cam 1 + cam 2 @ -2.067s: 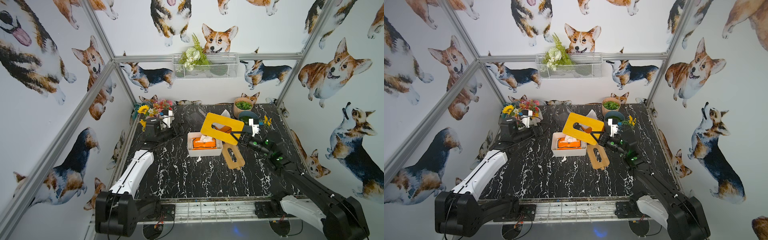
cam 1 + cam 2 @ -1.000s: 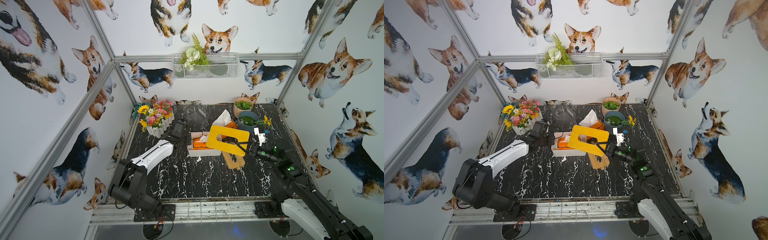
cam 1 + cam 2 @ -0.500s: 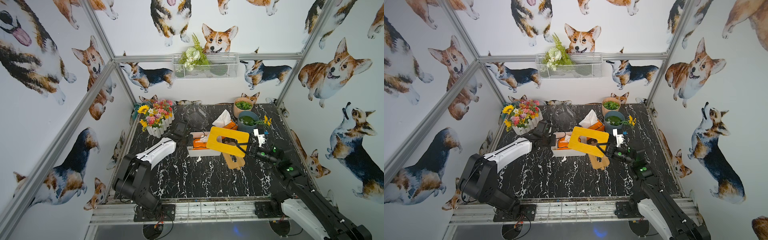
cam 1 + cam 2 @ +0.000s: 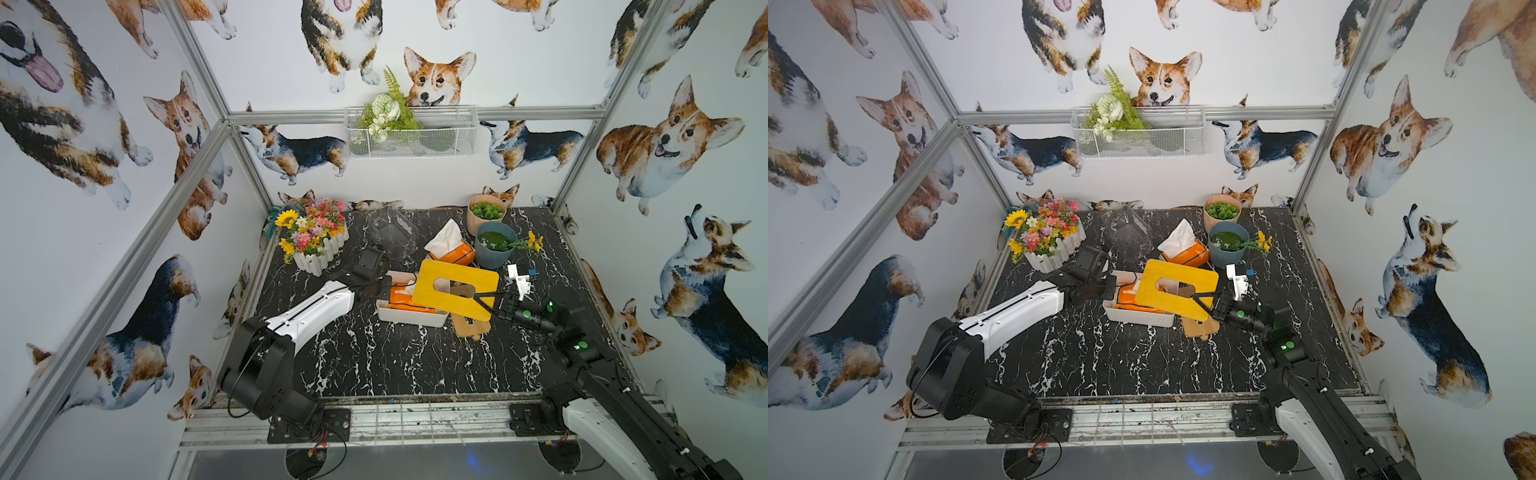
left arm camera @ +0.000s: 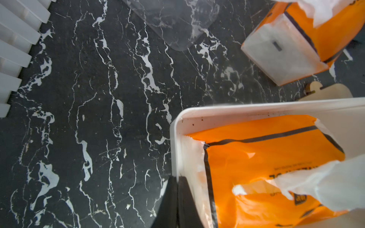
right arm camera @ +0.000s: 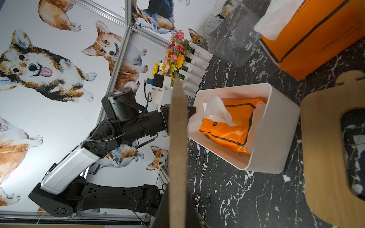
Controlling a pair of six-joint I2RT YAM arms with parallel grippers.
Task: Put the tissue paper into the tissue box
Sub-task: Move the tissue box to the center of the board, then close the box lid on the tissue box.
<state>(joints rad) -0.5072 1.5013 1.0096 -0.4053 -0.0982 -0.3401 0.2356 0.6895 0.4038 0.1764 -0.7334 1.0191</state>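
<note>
Bright even light from above, faint soft shadows on tabletop [image 4: 374, 365], wide-angle bowing at edges of both top views, tissue [image 5: 335, 187] out of focus in left wrist view, lid [image 6: 177, 138] edge blurred in right wrist view.

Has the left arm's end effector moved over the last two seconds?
Yes. In a top view the left end effector has gone from over the white picket-fence flower planter rightward, to the left wall of the white plastic tissue box.
</note>
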